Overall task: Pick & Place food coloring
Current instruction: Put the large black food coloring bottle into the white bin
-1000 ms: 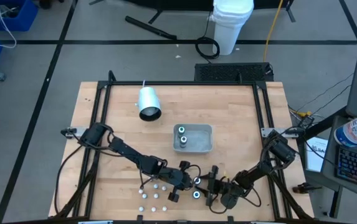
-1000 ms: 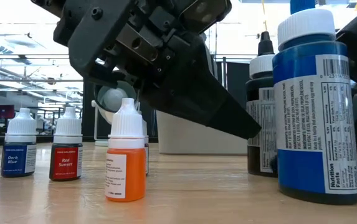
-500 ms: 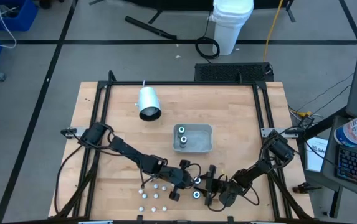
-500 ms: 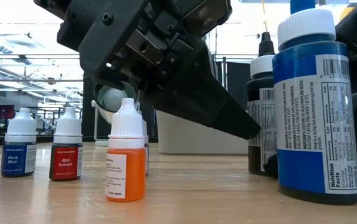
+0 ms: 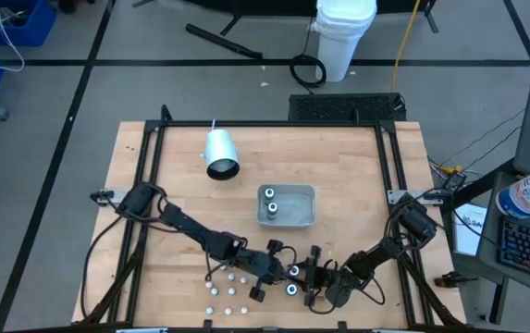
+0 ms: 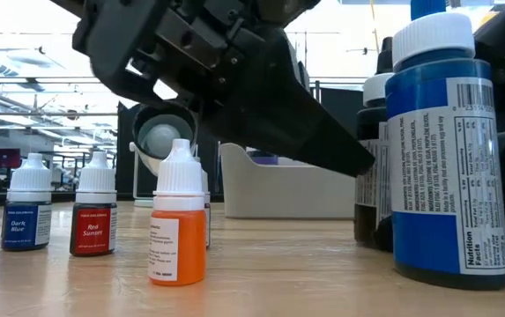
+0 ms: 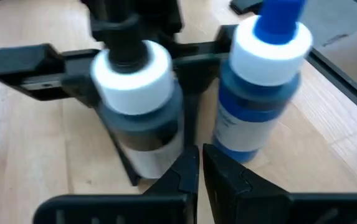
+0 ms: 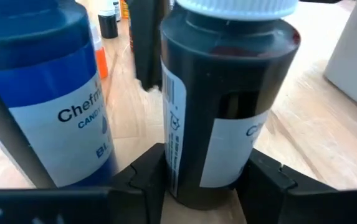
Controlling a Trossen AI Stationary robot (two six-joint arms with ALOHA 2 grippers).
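Observation:
Two larger food coloring bottles stand near the table's front edge: a dark one with a white cap (image 5: 293, 270) (image 8: 215, 106) and a blue one (image 5: 290, 289) (image 6: 446, 150). My right gripper (image 5: 309, 276) (image 8: 206, 174) is closed on the dark bottle. My left gripper (image 5: 278, 268) (image 7: 199, 163) is shut with nothing between its fingers. Its tips are just short of the gap between the two bottles; whether they touch either, I cannot tell. Several tiny white-capped bottles (image 5: 229, 287) stand on the table to the left, among them an orange one (image 6: 179, 220). My right gripper pinches the dark bottle's lower body (image 8: 172, 168) between its two fingers (image 8: 266, 182), one on each side. The fingers come at it nearly level from the table's right side. The bottle stands upright with its base on the table.
A grey tray (image 5: 309, 205) with two bottles in it sits at the table's middle. A white cylinder (image 5: 220, 153) lies on its side toward the far left. A red-labelled (image 6: 93, 216) and a dark-blue-labelled small bottle (image 6: 29, 211) stand left of the orange one.
The dark bottle has shifted a little toward the table's right edge, closer to the blue bottle in the low view. My left gripper's tip has risen slightly beside it, uncovering more of the tray and cylinder behind.

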